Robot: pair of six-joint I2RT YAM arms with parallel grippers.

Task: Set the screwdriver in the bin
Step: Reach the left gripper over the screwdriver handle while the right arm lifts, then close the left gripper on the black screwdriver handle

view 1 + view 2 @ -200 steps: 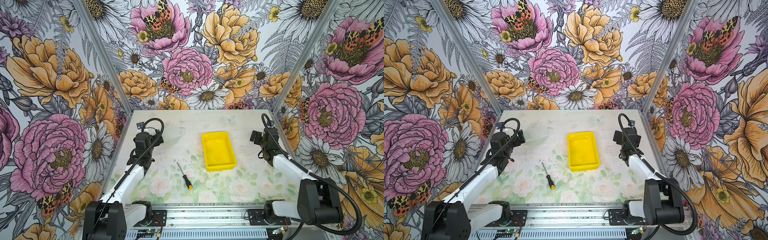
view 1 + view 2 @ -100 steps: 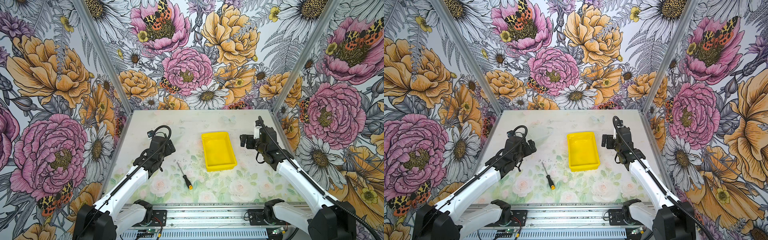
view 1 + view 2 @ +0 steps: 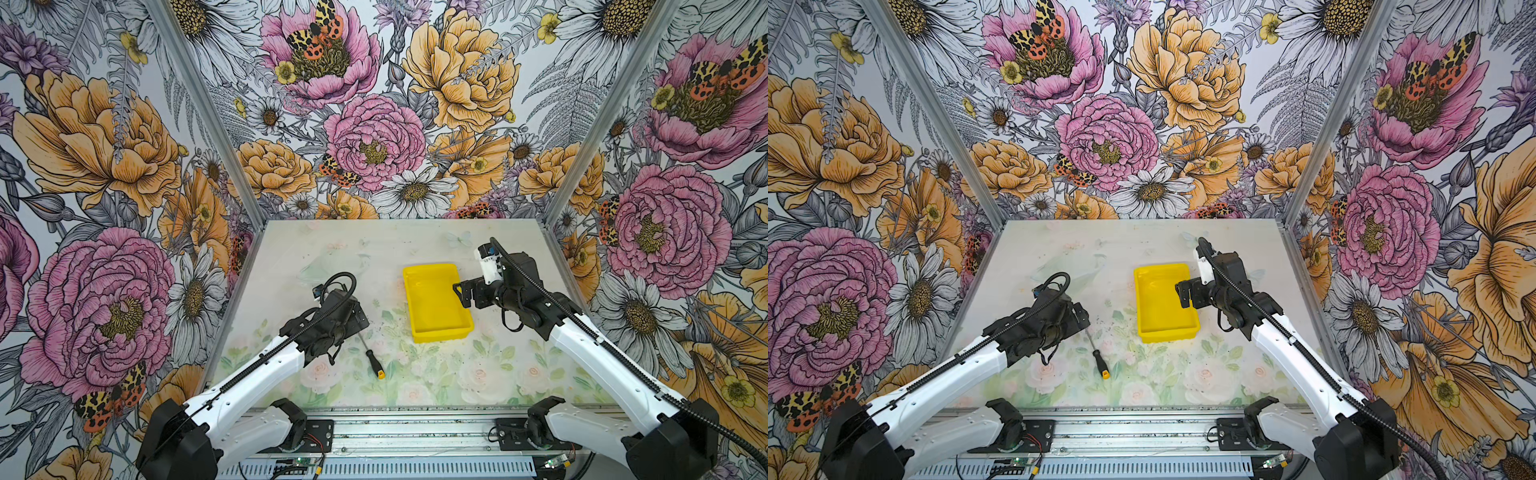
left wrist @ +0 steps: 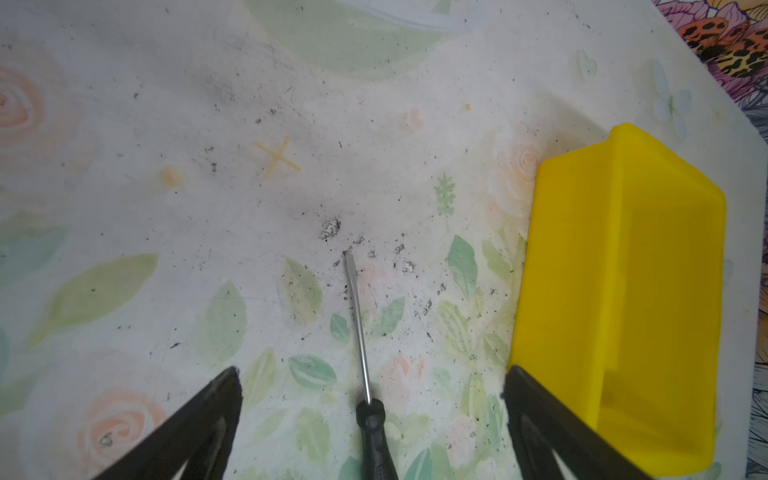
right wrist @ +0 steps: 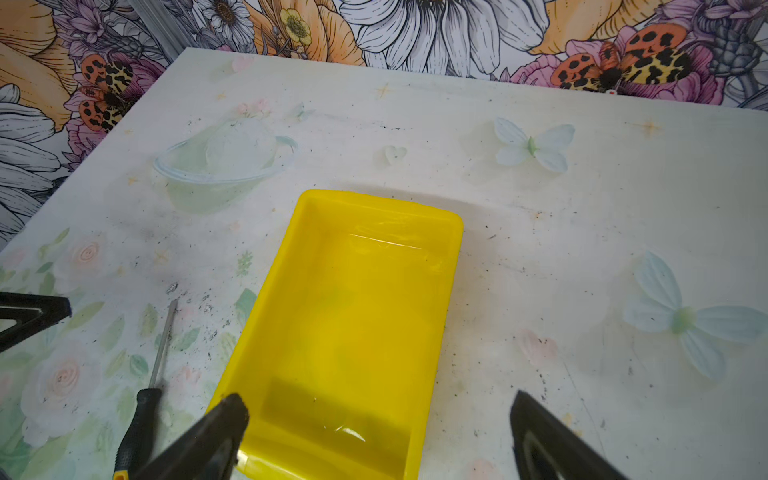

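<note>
Since a second ago both arms have come in from the sides of the table (image 3: pixel 374 245). My left arm has reached out over the screwdriver (image 3: pixel 372 358), and my right arm has swung across to the right side of the bin (image 3: pixel 430 268). The screwdriver and the bin lie where they lay before.

I count one screwdriver, one bin, two arms and two grippers, each with two black fingers.

The screwdriver (image 3: pixel 1099 358) lies flat on the table, outside the bin (image 3: pixel 1160 268) and to its left, near the bin's near left corner but apart from it. Its metal tip points toward the back wall and its yellow cap toward the rail at the front.

In the left wrist view the left gripper (image 4: pixel 372 369) has its fingers spread wide. The screwdriver (image 4: pixel 360 340) runs between them, about where shaft meets handle, and touches neither finger. The bin (image 4: pixel 623 291) shows just past one finger. I hold nothing on this side.

In the right wrist view the right gripper (image 5: pixel 378 397) is also spread wide and holds nothing. One finger sits over the inside of the bin (image 5: pixel 374 198) and the other over bare table beyond the bin's right wall. I cannot tell how high it hangs above the rim. The screwdriver (image 5: pixel 141 419) shows there too, beside the bin.
</note>
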